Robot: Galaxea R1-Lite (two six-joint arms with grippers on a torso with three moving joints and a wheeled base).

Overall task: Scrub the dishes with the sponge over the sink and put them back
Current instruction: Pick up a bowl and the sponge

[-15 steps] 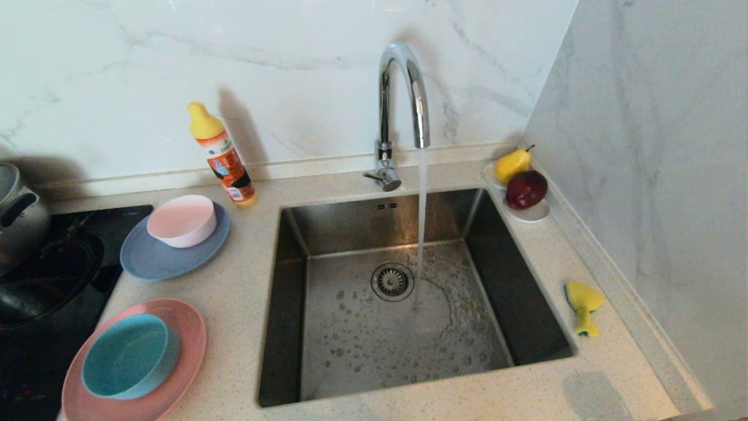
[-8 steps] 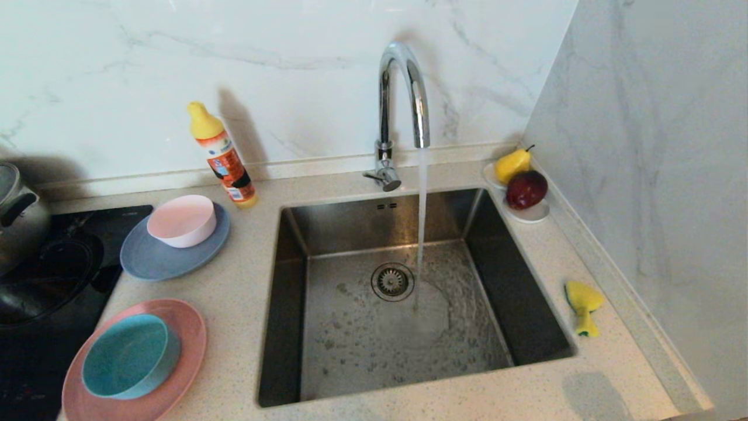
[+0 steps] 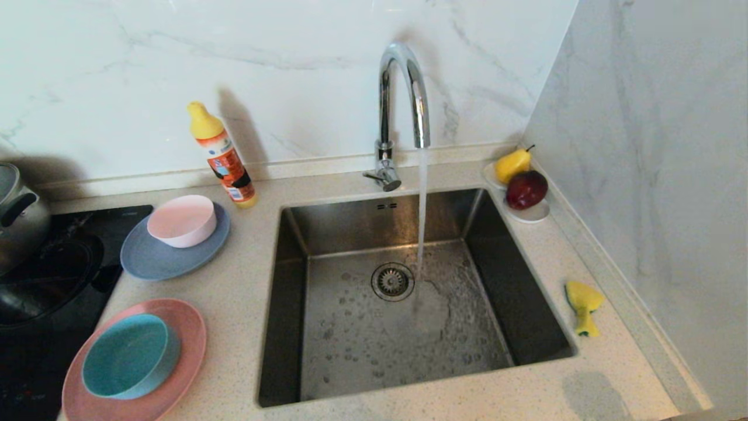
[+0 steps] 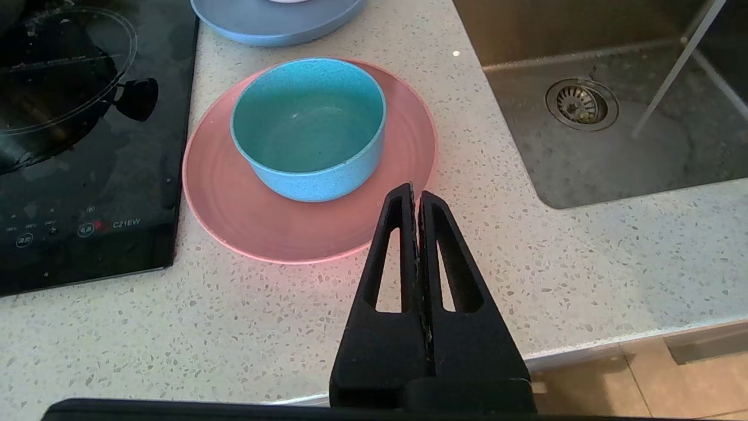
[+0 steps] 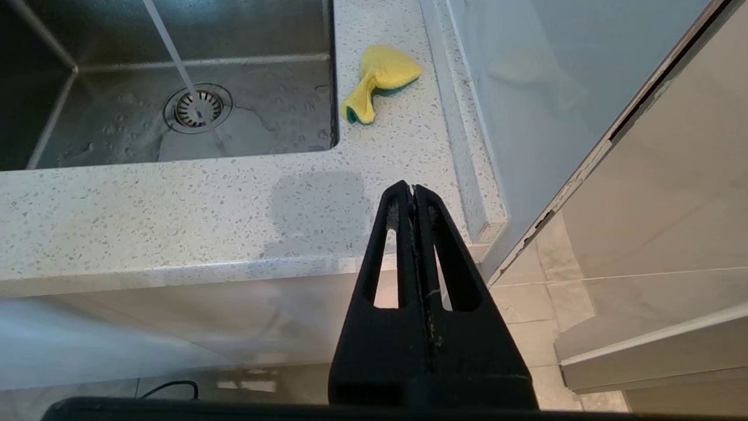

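A teal bowl (image 3: 130, 355) sits on a salmon-pink plate (image 3: 187, 339) at the counter's front left. Behind them a pale pink bowl (image 3: 182, 220) rests on a grey-blue plate (image 3: 153, 261). The bent yellow sponge (image 3: 583, 303) with its green side lies on the counter right of the steel sink (image 3: 350, 345), whose tap (image 3: 402, 93) is running. Neither arm shows in the head view. My left gripper (image 4: 415, 193) hangs shut and empty over the counter's front edge, near the teal bowl (image 4: 308, 126) and pink plate (image 4: 245, 216). My right gripper (image 5: 411, 188) is shut and empty off the front right corner, short of the sponge (image 5: 378, 79).
An orange bottle (image 3: 222, 155) with a yellow cap stands at the back wall. A white dish (image 3: 529, 214) holds a pear and a red fruit behind the sink's right corner. A black hob (image 3: 52, 275) and a steel pot (image 3: 16, 213) fill the left. A marble wall (image 3: 660, 175) closes the right.
Only the water pattern on the sink floor differs; dishes and sponge have not moved, and no arm has come into the head view.
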